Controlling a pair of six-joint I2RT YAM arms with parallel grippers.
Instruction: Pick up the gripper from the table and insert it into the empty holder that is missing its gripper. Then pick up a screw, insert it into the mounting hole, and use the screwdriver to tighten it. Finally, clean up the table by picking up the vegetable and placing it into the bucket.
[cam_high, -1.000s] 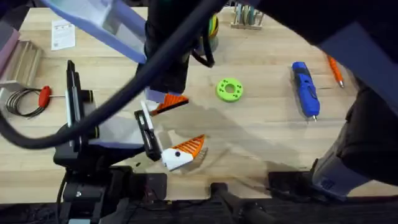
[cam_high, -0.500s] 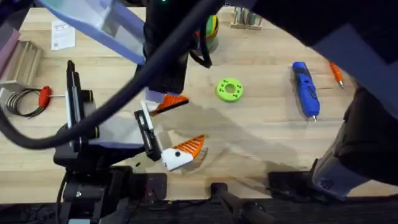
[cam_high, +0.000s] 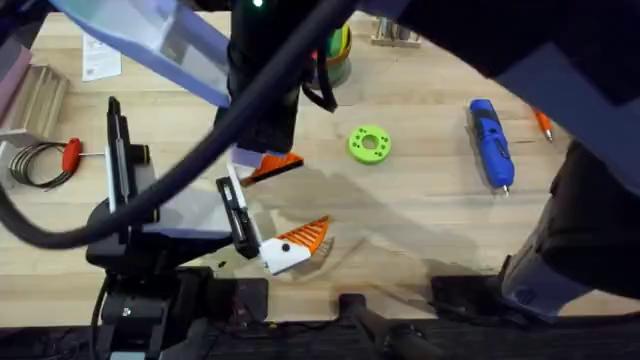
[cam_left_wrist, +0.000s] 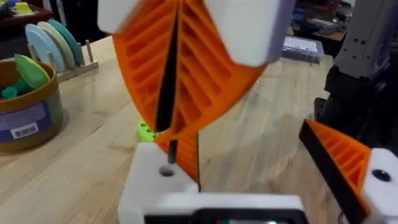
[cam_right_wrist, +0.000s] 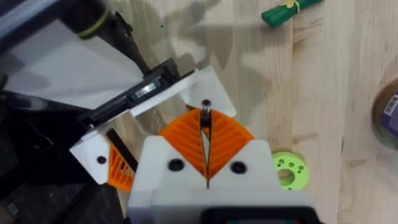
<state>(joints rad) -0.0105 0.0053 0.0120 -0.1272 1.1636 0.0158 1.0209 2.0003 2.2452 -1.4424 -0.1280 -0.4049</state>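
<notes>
Right gripper (cam_right_wrist: 204, 134) pinches a thin dark screw (cam_right_wrist: 204, 107) between its orange pads, tip down, just above the mounting hole (cam_left_wrist: 166, 171) in the white holder (cam_left_wrist: 152, 186), about midway between the table's near and far edges, left of centre. The left gripper (cam_left_wrist: 249, 171) stands spread, offering that holder. I would line the screw's tip squarely over the hole, keep it upright, lower slowly, and release only once it seats. The screwdriver (cam_high: 491, 142) lies far right.
</notes>
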